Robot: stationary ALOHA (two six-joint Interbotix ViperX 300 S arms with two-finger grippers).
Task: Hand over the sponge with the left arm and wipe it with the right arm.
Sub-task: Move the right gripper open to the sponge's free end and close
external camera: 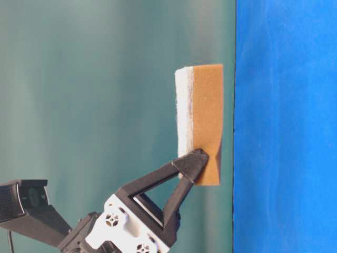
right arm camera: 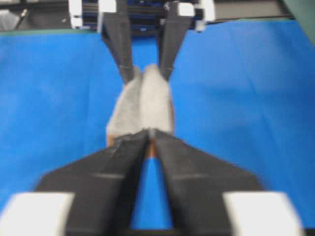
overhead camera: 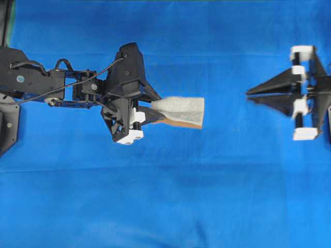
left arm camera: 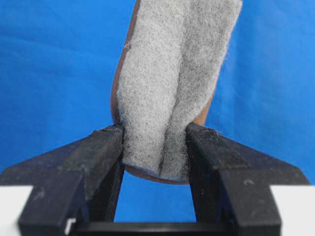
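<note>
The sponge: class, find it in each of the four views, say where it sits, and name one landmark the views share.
Overhead exterior: sponge just right of centre, sticking out of the left pincer.
Table-level exterior: upright, right of centre, orange-brown face showing, pinched at its lower end.
Left wrist: top centre, squeezed between the black fingers.
Right wrist: centre, beyond the right pincer.
Shared landmark: the blue cloth.

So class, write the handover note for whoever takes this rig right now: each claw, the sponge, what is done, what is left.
Left claw: shut on the sponge, squeezing one end and holding it out above the blue cloth.
Right claw: apart from the sponge, holding nothing, fingertips nearly together; whether it is open is unclear.
Done: sponge picked up and presented.
Left: right claw takes it, then wipes.
</note>
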